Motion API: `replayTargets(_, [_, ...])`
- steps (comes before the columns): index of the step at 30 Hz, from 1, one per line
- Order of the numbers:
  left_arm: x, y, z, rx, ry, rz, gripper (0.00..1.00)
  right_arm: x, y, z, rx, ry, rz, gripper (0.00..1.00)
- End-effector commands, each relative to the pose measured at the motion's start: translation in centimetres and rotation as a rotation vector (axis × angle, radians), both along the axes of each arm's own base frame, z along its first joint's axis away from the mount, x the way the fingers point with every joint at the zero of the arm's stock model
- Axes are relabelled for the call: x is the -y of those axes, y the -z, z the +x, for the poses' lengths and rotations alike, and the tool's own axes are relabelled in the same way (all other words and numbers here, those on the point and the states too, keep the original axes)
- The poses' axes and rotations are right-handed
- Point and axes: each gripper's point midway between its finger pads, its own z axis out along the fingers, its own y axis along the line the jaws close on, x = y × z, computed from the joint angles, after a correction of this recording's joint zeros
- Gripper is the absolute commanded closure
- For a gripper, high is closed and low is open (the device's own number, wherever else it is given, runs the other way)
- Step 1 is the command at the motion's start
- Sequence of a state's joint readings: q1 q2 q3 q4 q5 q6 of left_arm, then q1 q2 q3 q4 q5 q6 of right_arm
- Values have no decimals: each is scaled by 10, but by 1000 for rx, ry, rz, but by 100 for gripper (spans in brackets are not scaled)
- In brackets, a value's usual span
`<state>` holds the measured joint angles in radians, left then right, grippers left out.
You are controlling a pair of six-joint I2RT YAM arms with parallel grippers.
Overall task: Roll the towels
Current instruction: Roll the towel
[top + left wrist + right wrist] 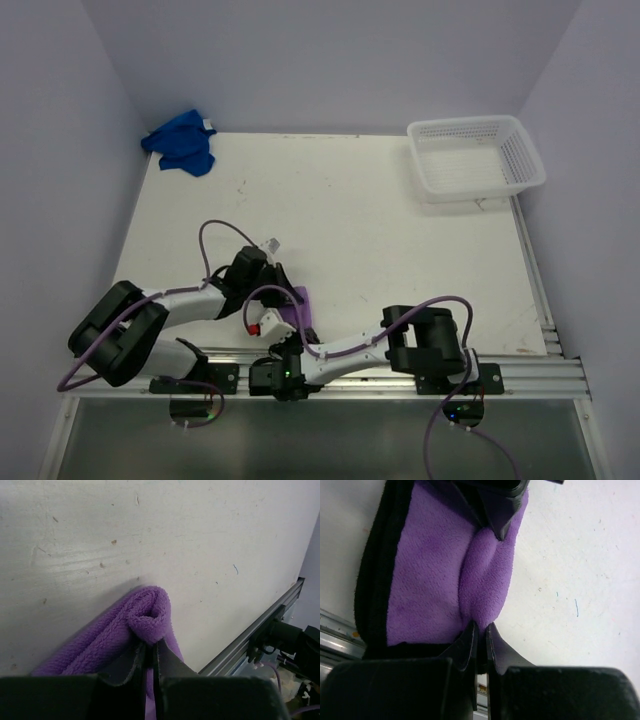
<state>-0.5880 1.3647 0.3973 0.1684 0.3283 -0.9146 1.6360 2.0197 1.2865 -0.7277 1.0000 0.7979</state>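
Observation:
The purple towel point(301, 300) lies near the table's front edge between both arms. In the left wrist view a rolled-over fold of this towel point(107, 640) is pinched by my left gripper point(150, 647), which is shut on it. In the right wrist view the towel point(432, 570) shows a black border along its left side, and my right gripper point(481, 629) is shut on a raised ridge at its near edge. From above, the left gripper point(282, 290) and right gripper point(284, 328) crowd over the towel and hide most of it. The blue towel point(181, 143) sits crumpled in the far left corner.
A white mesh basket point(524, 150) stands at the far right corner. An aluminium rail point(520, 372) runs along the front edge, close to the purple towel. Purple walls close in the table on three sides.

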Motion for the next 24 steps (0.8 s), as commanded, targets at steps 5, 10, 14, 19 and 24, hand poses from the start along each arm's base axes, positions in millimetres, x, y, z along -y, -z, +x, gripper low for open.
replayTargets(5, [-7, -17, 31, 163, -139, -147, 100, -12, -7, -22, 62, -111, -149, 83])
replayTargets(10, [-11, -10, 27, 172, -151, -185, 100, -24, -12, -34, 58, -153, -173, 67])
replayTargets(14, [-17, -5, 21, 188, -159, -203, 100, -29, -22, -42, -4, -157, -83, 58])
replayTargets(19, [-20, 2, 14, 199, -146, -193, 100, -32, -39, -55, -122, -170, 118, 56])
replayTargets(24, [-27, 10, 8, 204, -149, -177, 100, -24, -71, -64, -251, -186, 410, 55])
